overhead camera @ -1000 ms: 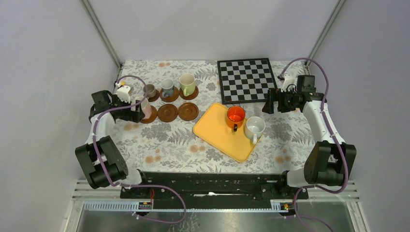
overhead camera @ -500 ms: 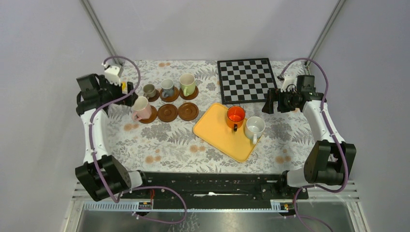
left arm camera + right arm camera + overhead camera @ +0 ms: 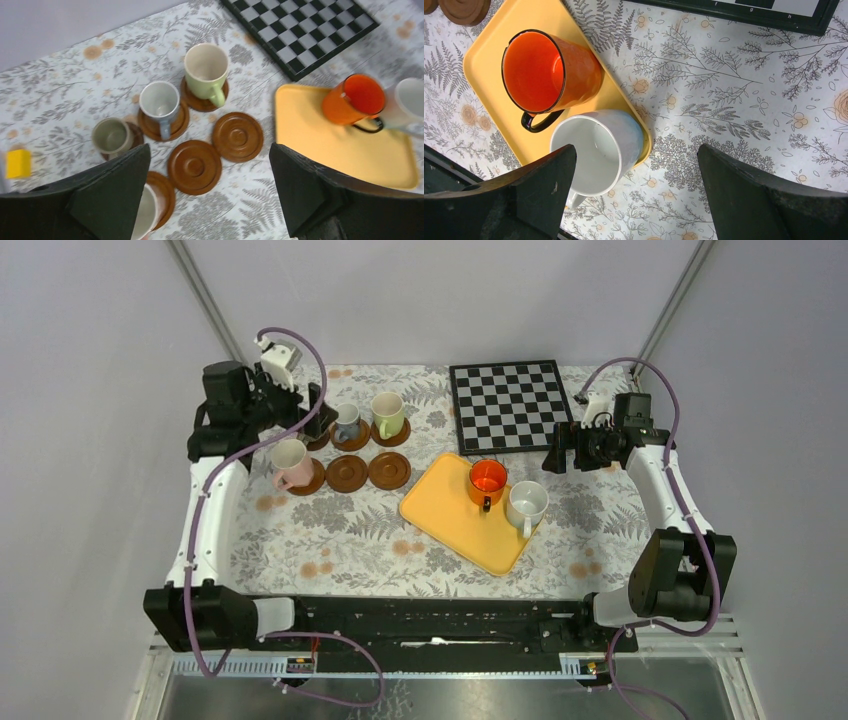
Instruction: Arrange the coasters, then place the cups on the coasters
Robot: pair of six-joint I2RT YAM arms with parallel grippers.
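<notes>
Four cups stand on brown coasters at the left: pale green (image 3: 206, 67), blue-grey (image 3: 160, 100), grey-brown (image 3: 111, 135) and pinkish (image 3: 290, 462). Two coasters (image 3: 194, 166) (image 3: 237, 136) are bare. The orange-red cup (image 3: 549, 70) and the white cup (image 3: 599, 150) stand on the yellow tray (image 3: 484, 65). My left gripper (image 3: 316, 421) hangs open and empty, high over the back row of coasters; it covers the grey-brown cup from above. My right gripper (image 3: 636, 150) is open and empty, above the table just right of the white cup.
A black-and-white chessboard (image 3: 508, 405) lies at the back, between the tray and the rear wall. The yellow tray (image 3: 450, 520) lies askew in the middle. Grey walls close in the left and right sides. A flowered cloth covers the table.
My left arm has risen from beside the pinkish cup and swung back and to the right, over the back row. The pinkish cup stays on its coaster. The right arm has not moved.
</notes>
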